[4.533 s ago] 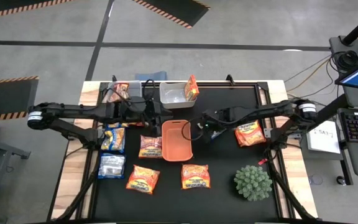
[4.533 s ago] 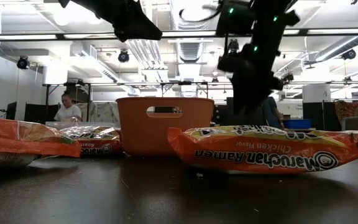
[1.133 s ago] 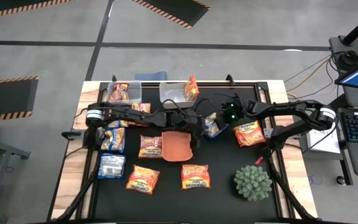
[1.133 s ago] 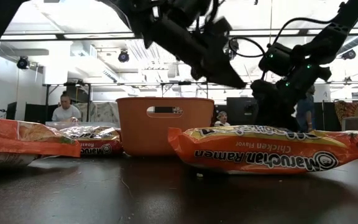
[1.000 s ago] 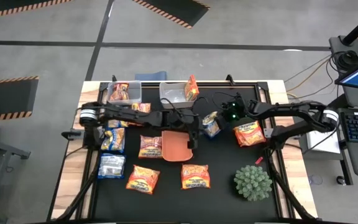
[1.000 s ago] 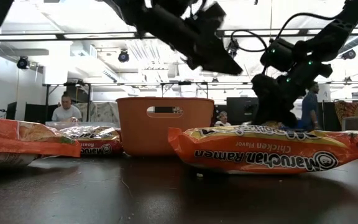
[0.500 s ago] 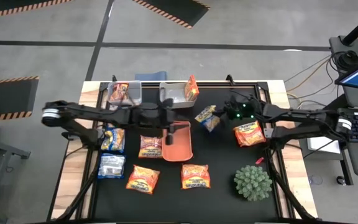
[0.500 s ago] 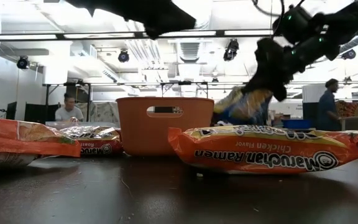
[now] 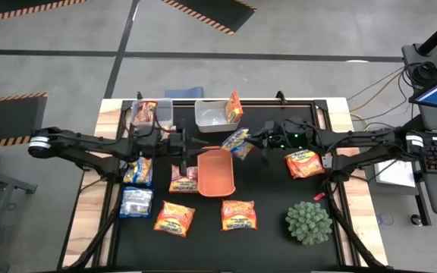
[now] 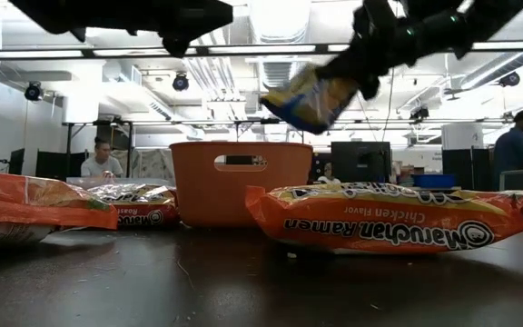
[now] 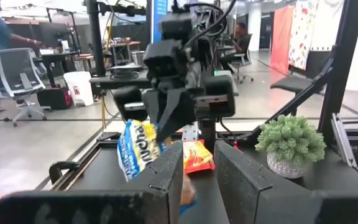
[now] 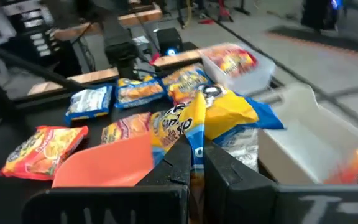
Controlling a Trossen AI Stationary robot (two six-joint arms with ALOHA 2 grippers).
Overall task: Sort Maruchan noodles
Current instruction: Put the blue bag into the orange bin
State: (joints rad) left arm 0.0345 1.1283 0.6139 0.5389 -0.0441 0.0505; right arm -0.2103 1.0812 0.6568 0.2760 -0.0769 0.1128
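Lifted off the table since a moment back, the blue-and-yellow packet (image 9: 237, 142) now hangs in the air, pinched at its edge by the closed jaws of the right gripper (image 9: 258, 142), over the upper end of the orange tray (image 9: 216, 173) and just short of the clear bin (image 9: 212, 115). My guess is it's headed for that bin, so one more packet is nearly sorted. The left gripper (image 9: 194, 145) has drawn back beside the tray, fingers a little apart, nothing between them. Down at table level, the nearest orange packet (image 10: 384, 217) reads "Maruchan Ramen, Chicken Flavor", upside down from where I stand. Other packets lie scattered on the table (image 9: 271, 227).
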